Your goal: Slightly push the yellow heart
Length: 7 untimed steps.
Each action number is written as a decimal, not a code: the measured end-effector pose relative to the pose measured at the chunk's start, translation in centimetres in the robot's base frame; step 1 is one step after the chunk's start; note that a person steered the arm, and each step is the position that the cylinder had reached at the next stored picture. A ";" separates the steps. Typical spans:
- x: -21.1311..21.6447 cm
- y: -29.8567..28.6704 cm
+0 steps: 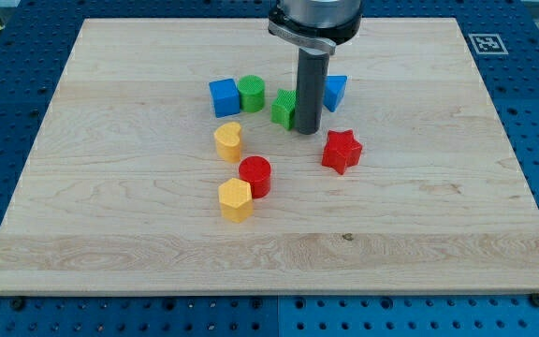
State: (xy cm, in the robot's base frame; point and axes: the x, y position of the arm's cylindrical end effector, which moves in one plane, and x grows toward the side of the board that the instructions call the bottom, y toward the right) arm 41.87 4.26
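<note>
On the wooden board [419,215], my tip [308,131] stands upright, touching the green block [284,108], apart from the yellow heart [228,140], holding nothing.

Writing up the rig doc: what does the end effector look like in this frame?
A straight dark grey cylindrical rod hangs from a wider, glossy dark round housing with a lighter metallic clamp band. My tip is plain and blunt. No cables, labels or markings are visible on it.

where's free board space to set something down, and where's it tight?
Free: the wooden board right of the red star, the strip left of the blue cube, and everything below the yellow hexagon. Tight: the centre cluster, where my tip stands beside the green block, right of the yellow heart.
</note>
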 end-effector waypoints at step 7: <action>1.9 -3.5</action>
State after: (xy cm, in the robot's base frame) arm 43.78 0.72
